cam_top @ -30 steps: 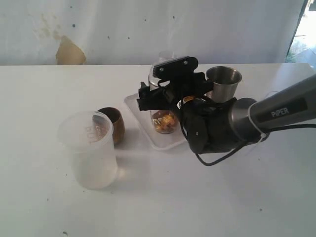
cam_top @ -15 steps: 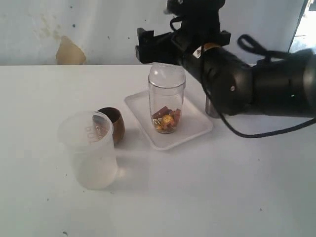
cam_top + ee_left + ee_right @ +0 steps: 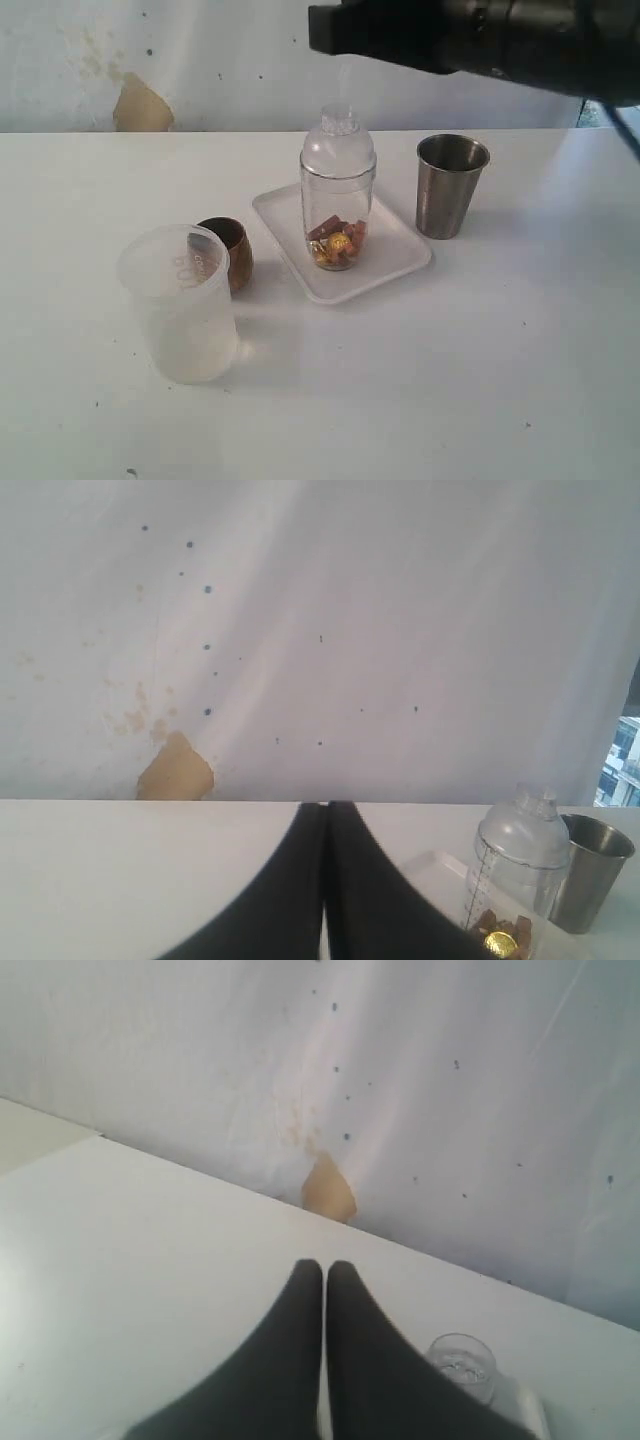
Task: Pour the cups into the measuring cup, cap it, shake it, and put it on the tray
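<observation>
Right gripper: jaws pressed together, empty, high above the table. Left gripper: likewise closed on nothing. Below, the capped measuring cup stands upright on the tray, between the 2 cups, wooden cup and steel tumbler. Placement appears complete; next, probably only parking both arms clear.

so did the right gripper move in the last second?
Yes: the right gripper rose from the measuring cup on the tray to well above it, now shut.
</observation>
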Robot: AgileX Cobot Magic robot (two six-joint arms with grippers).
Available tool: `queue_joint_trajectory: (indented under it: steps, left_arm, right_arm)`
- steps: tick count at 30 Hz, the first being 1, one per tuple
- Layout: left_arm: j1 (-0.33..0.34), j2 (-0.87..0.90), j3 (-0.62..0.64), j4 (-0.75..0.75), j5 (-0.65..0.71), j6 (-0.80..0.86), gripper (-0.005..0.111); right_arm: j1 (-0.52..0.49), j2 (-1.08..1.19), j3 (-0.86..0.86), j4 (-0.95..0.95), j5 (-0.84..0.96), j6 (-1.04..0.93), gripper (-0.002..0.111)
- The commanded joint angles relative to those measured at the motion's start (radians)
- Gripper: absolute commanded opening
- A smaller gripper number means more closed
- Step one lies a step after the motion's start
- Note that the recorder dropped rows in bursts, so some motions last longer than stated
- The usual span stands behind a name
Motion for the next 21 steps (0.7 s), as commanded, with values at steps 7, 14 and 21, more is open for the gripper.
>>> queue_joint_trajectory:
  steps: [7,14,21]
  left_arm:
    - [0.002,-0.005,0.004,0.001,0.048,0.000,0.000]
    - [0.002,-0.005,0.004,0.001,0.048,0.000,0.000]
    - [0.002,-0.005,0.004,0.001,0.048,0.000,0.000]
  right_arm:
    - [-0.002,-0.433,0.041,-0.003,0.252,-0.007,0.000]
    - [-0.002,-0.730,0.062,-0.050,0.384,-0.007,0.000]
    - [-0.002,-0.898,0.062,-0.051,0.563,0.001,0.000]
